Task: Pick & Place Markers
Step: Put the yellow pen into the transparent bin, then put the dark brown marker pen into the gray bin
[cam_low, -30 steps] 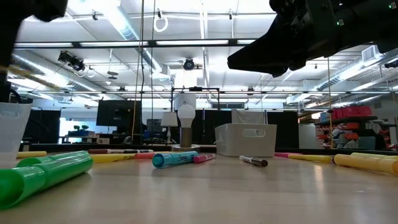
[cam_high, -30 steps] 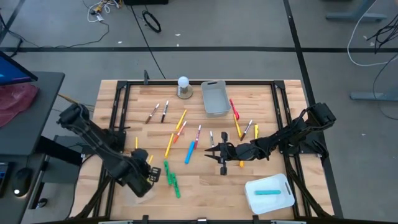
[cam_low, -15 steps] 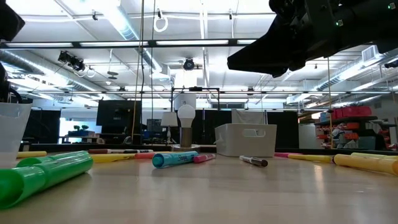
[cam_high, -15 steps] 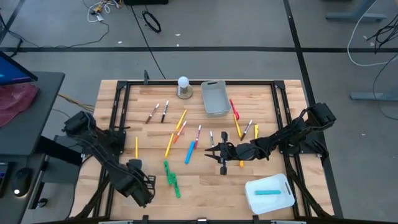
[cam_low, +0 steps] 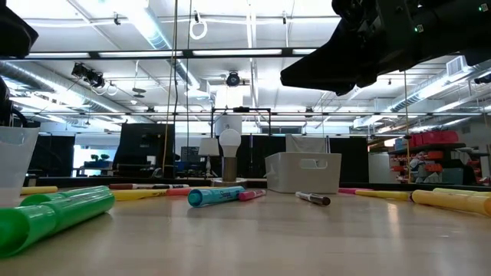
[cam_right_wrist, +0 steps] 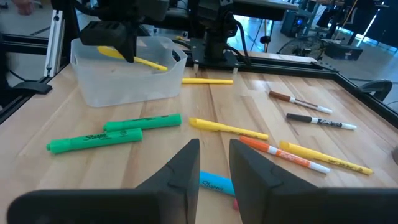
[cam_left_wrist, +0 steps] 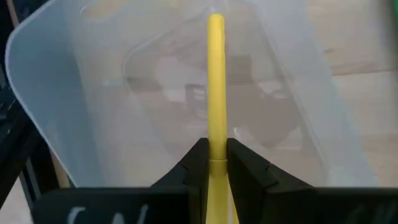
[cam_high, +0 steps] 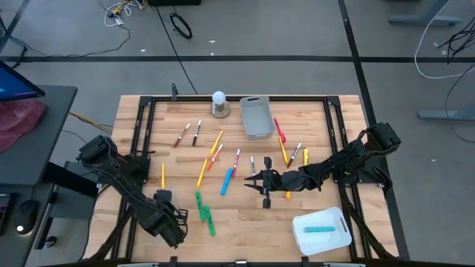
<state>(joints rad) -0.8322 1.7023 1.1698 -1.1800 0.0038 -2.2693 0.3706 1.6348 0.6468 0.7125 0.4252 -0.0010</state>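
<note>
My left gripper (cam_high: 169,222) hangs at the table's near left, over a clear plastic bin (cam_right_wrist: 124,78), shut on a yellow marker (cam_left_wrist: 216,74). Many markers lie flat on the wood: two green ones (cam_high: 205,211), a blue one (cam_high: 228,181), yellow ones (cam_high: 202,172), an orange one (cam_high: 215,157) and dark ones (cam_high: 188,133). Mid-table, my right gripper (cam_high: 251,184) stands open, nearly level, pointing toward the table's left, with nothing between its fingers (cam_right_wrist: 186,163). It is well above the table, to the right of the blue marker (cam_right_wrist: 214,184). My left gripper pinches the yellow marker's barrel (cam_left_wrist: 216,148) between its two fingers, nearer one end than the other. The fingers point down and lie across the marker. The marker is lifted clear and slants a little, its long free end (cam_right_wrist: 155,64) over the bin's opening.
A grey bin (cam_high: 255,116) and a white ball on a grey base (cam_high: 219,104) stand at the far edge. A white tub (cam_high: 321,231) with a teal marker inside sits near right. A black frame (cam_high: 141,141) runs around the table.
My left gripper has come down and gone a little toward the table's near edge with the yellow marker, ending over the clear bin. It also turned somewhat on the way.
</note>
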